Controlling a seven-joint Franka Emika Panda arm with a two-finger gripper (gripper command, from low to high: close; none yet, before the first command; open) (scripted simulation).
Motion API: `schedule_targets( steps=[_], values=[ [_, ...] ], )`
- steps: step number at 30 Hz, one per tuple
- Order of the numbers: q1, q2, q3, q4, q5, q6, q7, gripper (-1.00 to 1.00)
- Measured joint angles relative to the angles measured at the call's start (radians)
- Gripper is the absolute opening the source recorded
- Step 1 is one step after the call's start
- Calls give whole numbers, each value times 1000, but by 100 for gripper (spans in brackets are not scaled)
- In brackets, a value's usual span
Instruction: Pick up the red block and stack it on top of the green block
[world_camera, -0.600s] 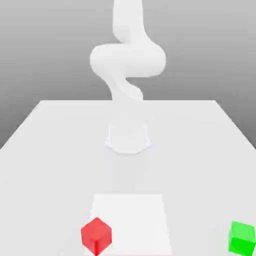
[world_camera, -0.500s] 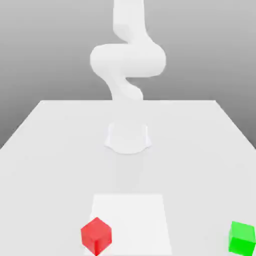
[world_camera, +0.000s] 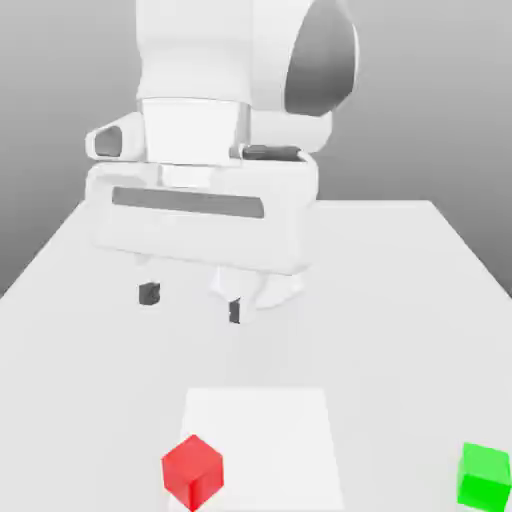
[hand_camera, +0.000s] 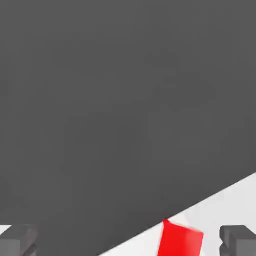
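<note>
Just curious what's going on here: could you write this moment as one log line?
gripper: open, empty, above table | red block: on table, not grasped | green block: apart, unstacked | stage: approach

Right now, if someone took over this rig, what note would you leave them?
Gripper: fingers open, holding nothing, hanging above the table behind the blocks.
Red block: on the table at the near edge, on the corner of a lighter square patch, untouched.
Green block: on the table, well off to the exterior view's right of the red one, nothing on it.
Done: nothing yet.
Left: descend on the red block, grasp it, lift, carry it across, set it on the green block.
</note>
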Motion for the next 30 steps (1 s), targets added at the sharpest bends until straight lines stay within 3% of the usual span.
schedule_targets(
  steps=[11, 12, 19, 24, 30],
  values=[
    [-9, 399, -25, -24, 6, 221, 140, 0],
    [-9, 424, -26, -20, 6, 243, 140, -100],
    [-8, 426, -26, -20, 5, 245, 142, -100],
    [-5, 275, -18, -40, 4, 114, 136, -100],
    [139, 279, 130, 44, -59, 26, 33, -100]
  ],
)
